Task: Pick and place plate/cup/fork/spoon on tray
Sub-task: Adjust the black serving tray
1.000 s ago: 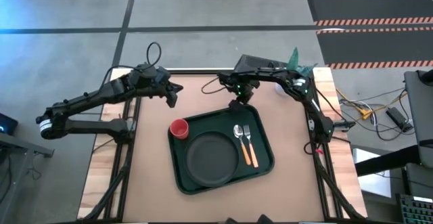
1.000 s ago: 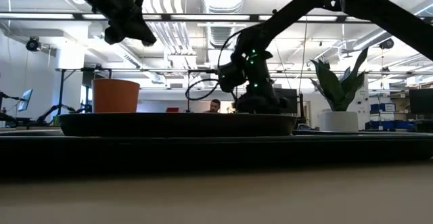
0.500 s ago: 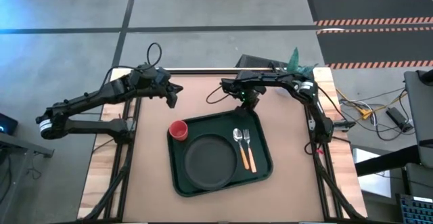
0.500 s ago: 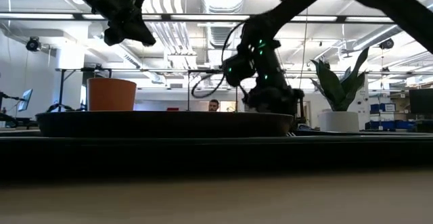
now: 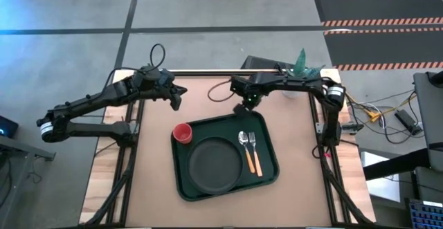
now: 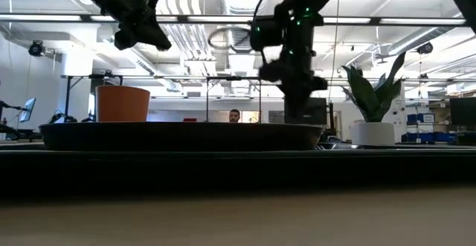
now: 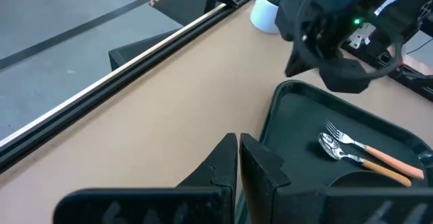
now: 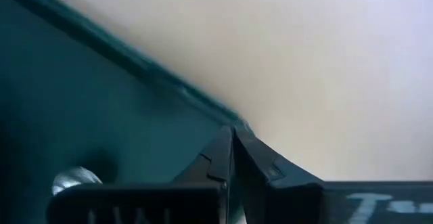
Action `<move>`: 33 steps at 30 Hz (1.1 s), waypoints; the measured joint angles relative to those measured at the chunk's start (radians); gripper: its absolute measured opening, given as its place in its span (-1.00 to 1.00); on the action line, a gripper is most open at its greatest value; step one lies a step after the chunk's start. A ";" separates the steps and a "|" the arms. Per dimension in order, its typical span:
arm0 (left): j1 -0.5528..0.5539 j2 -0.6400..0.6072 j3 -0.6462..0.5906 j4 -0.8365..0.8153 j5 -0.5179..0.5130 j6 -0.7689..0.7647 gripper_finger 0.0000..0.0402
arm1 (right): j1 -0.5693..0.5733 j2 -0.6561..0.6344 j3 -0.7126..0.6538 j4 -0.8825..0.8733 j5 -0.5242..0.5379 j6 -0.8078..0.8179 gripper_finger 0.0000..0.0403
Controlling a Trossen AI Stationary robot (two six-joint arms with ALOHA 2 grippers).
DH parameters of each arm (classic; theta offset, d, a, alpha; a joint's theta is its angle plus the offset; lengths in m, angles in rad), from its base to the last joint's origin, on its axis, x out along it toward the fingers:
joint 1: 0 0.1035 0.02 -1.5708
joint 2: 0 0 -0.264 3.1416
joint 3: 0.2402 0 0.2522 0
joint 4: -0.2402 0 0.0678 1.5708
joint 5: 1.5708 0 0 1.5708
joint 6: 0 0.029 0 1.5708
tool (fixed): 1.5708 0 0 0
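Tray: the dark green tray lies in the middle of the table, set slightly askew; it holds all four of the other pieces.
Plate: the dark plate sits inside the tray, in the half nearer the table's front edge.
Cup: the red cup stands upright in the tray's far left corner, just beside the plate.
Fork and spoon: the fork and the spoon lie side by side in the tray to the right of the plate, heads toward the far edge, spoon nearer the plate.
Left gripper: the left gripper is clenched on nothing, raised over bare table left of the tray's far edge.
Right gripper: the right gripper is clenched and empty, just over the tray's far rim.
Pot: a white plant pot stands at the far right corner, outside the tray.
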 joint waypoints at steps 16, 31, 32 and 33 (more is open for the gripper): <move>0.000 0.000 -0.001 -0.001 0.001 -0.001 -1.00 | -0.107 0.084 0.003 0.197 -0.150 -0.090 -0.96; 0.000 0.002 -0.002 -0.002 0.004 -0.002 -1.00 | -0.096 0.184 0.003 0.178 -0.189 -0.093 -0.96; 0.000 0.002 -0.002 -0.002 0.004 -0.002 -1.00 | -0.092 0.184 0.003 0.168 -0.189 -0.092 -0.96; 0.000 0.002 -0.002 -0.002 0.004 -0.002 -1.00 | -0.088 0.184 0.003 0.154 -0.188 -0.092 -0.96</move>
